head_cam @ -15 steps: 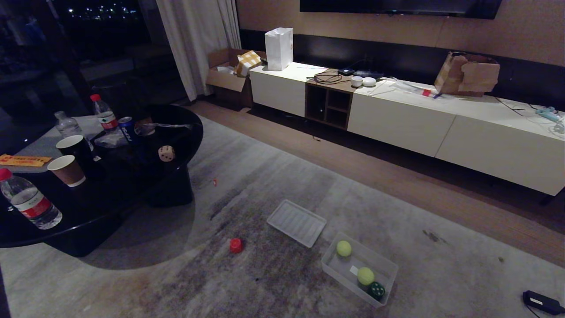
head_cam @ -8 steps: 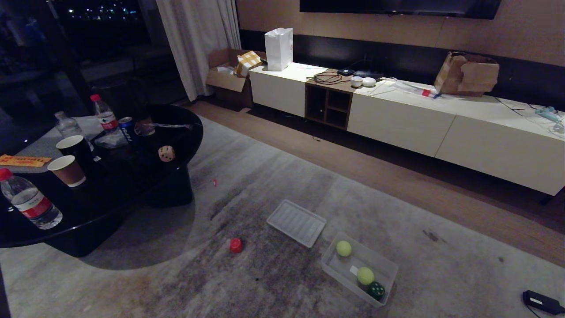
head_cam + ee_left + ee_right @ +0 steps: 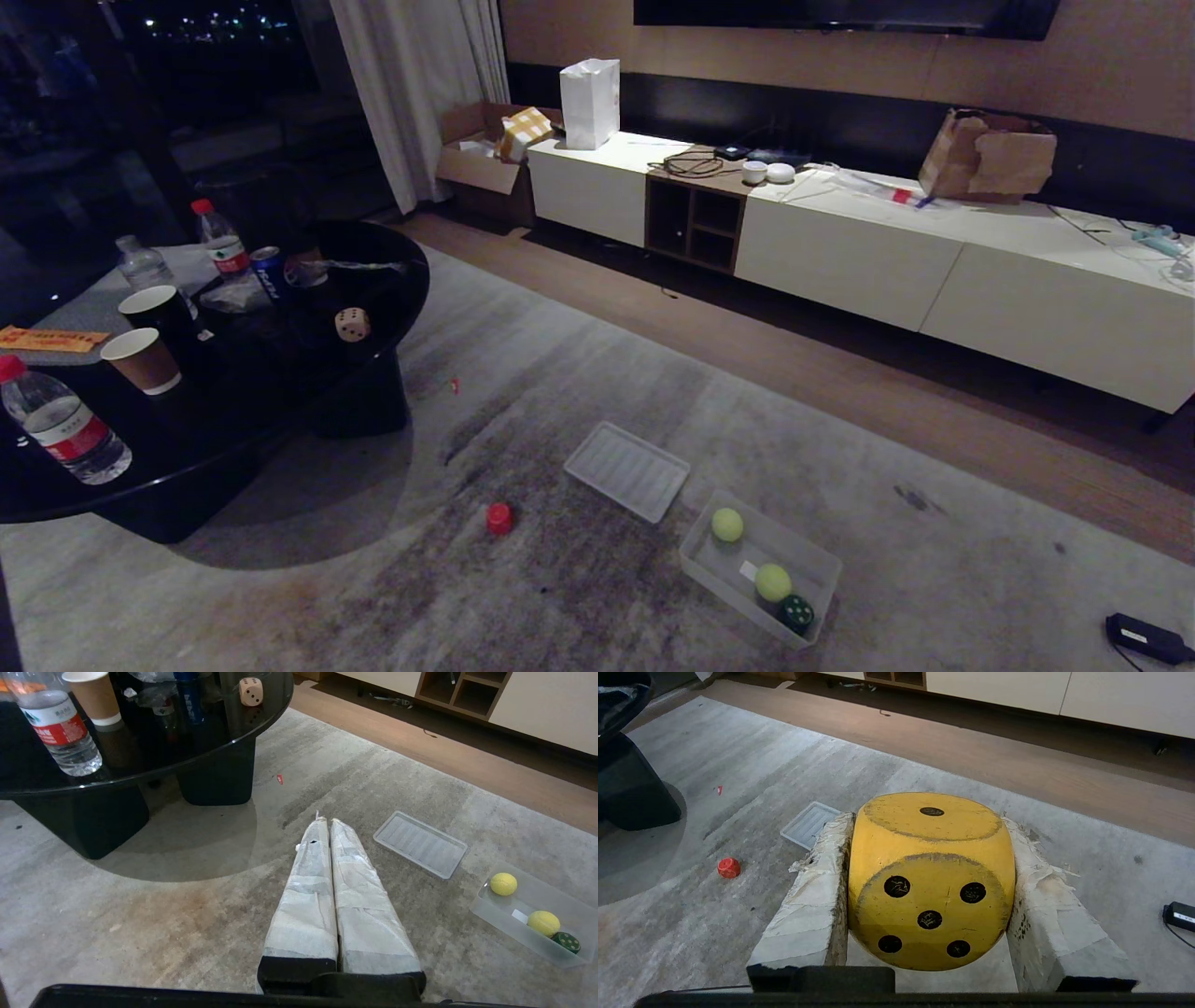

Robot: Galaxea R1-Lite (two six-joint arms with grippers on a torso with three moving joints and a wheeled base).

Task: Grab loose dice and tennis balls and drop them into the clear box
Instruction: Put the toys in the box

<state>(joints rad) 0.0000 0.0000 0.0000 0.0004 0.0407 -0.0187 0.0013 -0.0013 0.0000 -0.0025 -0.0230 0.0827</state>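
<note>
My right gripper (image 3: pixel 927 819) is shut on a yellow die (image 3: pixel 931 882) with black dots, held above the rug. My left gripper (image 3: pixel 327 820) is shut and empty over the rug. Neither arm shows in the head view. The clear box (image 3: pixel 693 551) sits on the rug at the lower right. It holds two tennis balls (image 3: pixel 727 525) (image 3: pixel 773 582) and a dark green die (image 3: pixel 797 613). A red die (image 3: pixel 499 518) lies on the rug left of the box. On the black table stands a beige die (image 3: pixel 352 324).
The flat ribbed clear lid (image 3: pixel 627 470) lies on the rug beside the box. The round black table (image 3: pixel 280 392) at the left carries bottles, paper cups and a can. A long white cabinet (image 3: pixel 840 252) runs along the far wall. A black adapter (image 3: pixel 1148 639) lies at the lower right.
</note>
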